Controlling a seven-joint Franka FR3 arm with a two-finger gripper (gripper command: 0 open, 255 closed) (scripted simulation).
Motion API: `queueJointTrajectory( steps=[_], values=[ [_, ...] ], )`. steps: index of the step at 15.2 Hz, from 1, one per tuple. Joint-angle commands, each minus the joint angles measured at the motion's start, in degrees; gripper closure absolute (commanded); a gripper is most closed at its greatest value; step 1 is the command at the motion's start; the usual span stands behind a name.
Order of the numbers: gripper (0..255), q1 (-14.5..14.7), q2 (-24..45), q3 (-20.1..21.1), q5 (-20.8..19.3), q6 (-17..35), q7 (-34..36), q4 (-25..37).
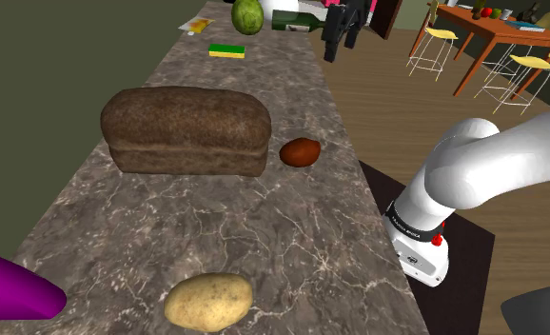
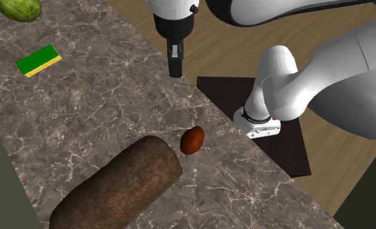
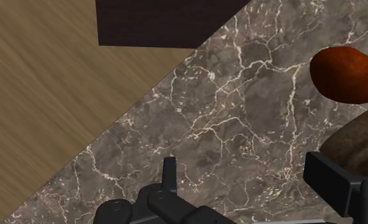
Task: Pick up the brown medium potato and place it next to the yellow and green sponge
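- Shoulder view: the reddish-brown potato [image 1: 300,151] lies on the marbled counter [image 1: 264,224], just beside the right end of a big dark loaf [image 1: 186,130], with a thin strip of counter between them
- Far up the same counter sits the yellow and green sponge [image 1: 227,50], well apart from the potato, with a green rounded fruit [image 1: 248,16] behind it
- A larger pale yellow potato [image 1: 207,302] rests near the bottom edge, and a purple object [image 1: 11,290] pokes in at the lower left
- The black gripper [image 1: 338,38] hangs at the top, beyond the loaf and off to the right of the sponge
- Second exterior view: the gripper [image 2: 174,68] points down above the counter's edge, clear of the potato [image 2: 192,140], which sits by the loaf [image 2: 118,192]; the sponge [image 2: 38,60] lies green side up at the far left
- Wrist view: the gripper [image 3: 243,167] has its two fingers spread wide with bare counter between them, gripping nothing; the potato [image 3: 345,73] lies out past the right-hand finger, next to the loaf [image 3: 361,143]
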Motion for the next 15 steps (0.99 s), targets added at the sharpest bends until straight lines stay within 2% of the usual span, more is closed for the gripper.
queueJointTrajectory(
  steps=[1,15],
  values=[
    [0,0.0,0.0,0.0,0.0,0.0,0.0,0.0],
    [0,14.0,13.1,14.5,-0.6,2.5,-10.9,-1.0]
  ],
)
